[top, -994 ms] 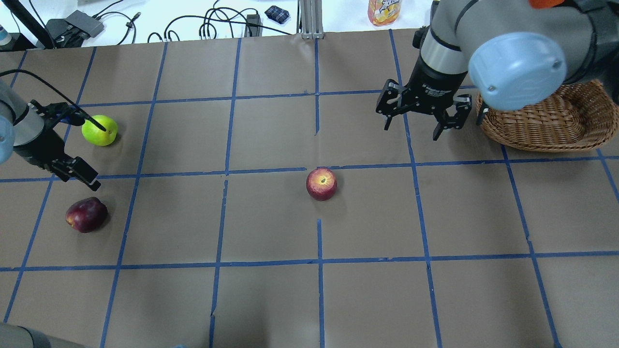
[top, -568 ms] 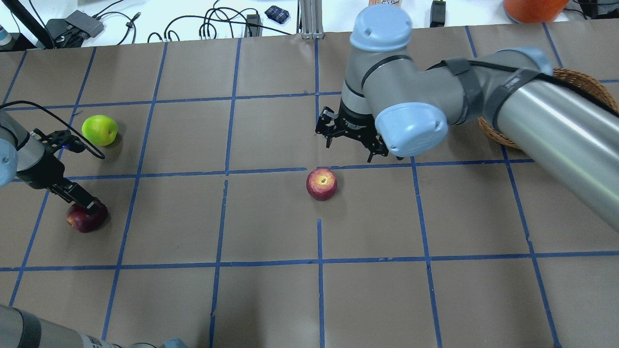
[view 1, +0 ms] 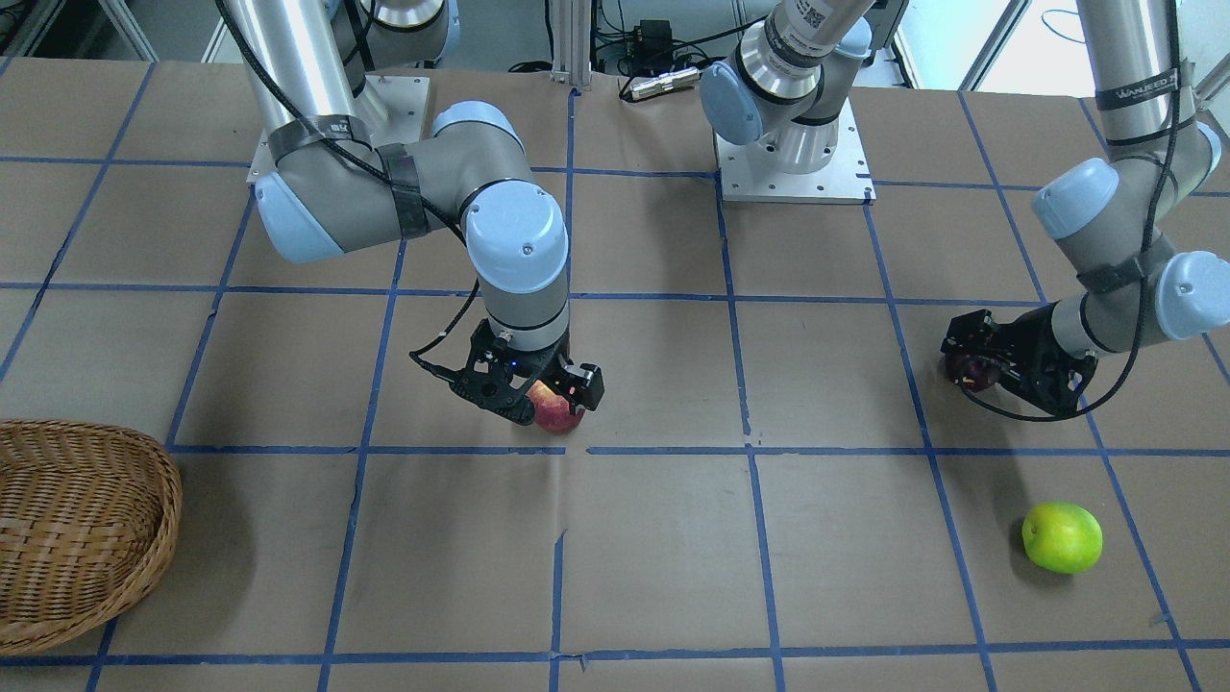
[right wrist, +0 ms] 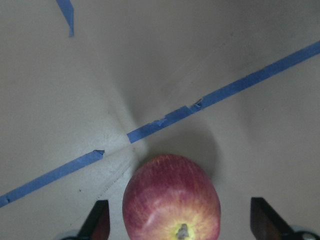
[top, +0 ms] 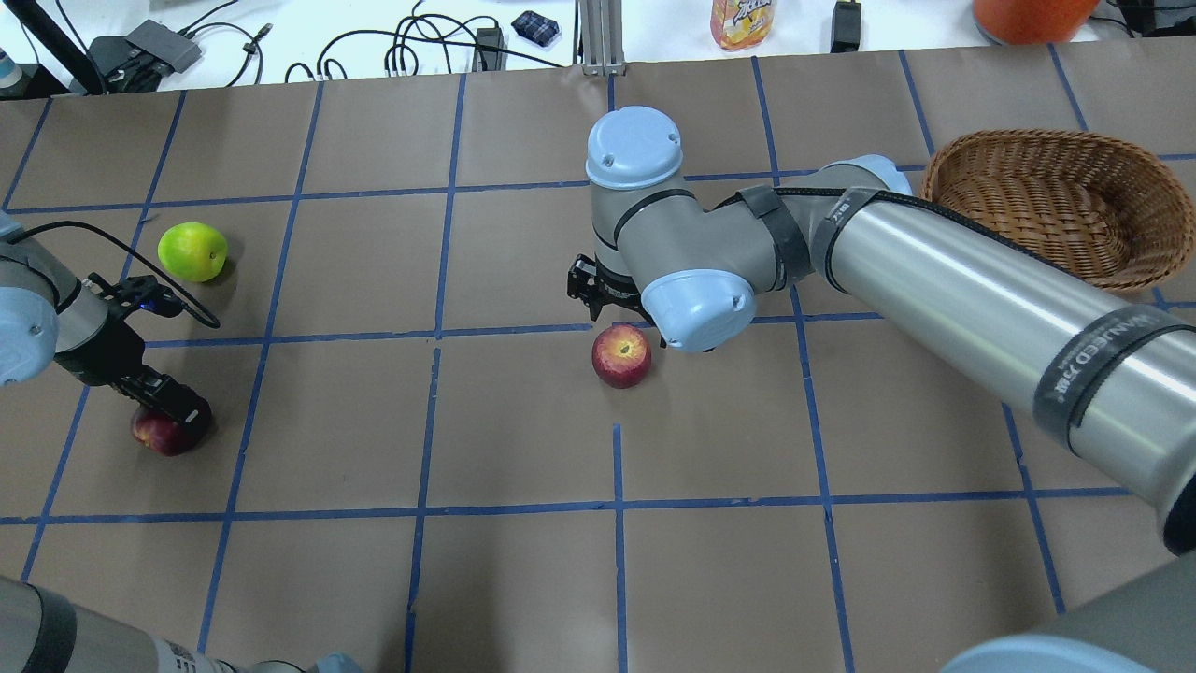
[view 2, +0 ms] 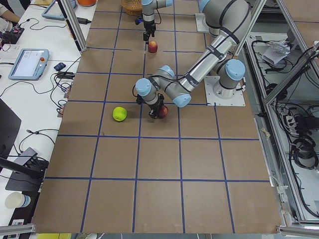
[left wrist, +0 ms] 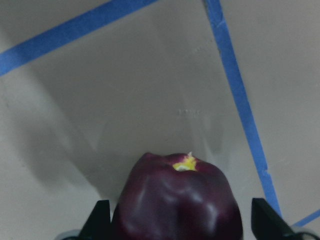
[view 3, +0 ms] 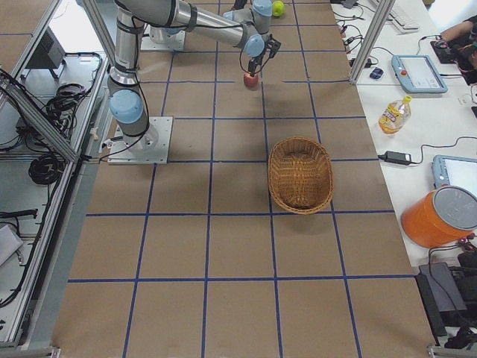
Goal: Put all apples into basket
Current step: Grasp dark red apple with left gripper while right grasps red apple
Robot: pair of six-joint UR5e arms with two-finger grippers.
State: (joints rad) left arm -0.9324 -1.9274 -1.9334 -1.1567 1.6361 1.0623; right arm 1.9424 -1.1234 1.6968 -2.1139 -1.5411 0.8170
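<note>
Front view: right gripper [view 1: 550, 402] spread wide, above the red apple [view 1: 559, 416], holding nothing; basket [view 1: 171, 500] well off sideways.
Overhead: left gripper [top: 171, 416] low over the maroon apple [top: 154, 436]; green apple [top: 192, 251] beyond.
Left wrist: jaws open, apple between, ungripped.
Right wrist: a high pinch may squirt the round apple out!

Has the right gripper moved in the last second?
Yes. The right gripper went from beside the basket leftward in the overhead view, to the red apple.
</note>
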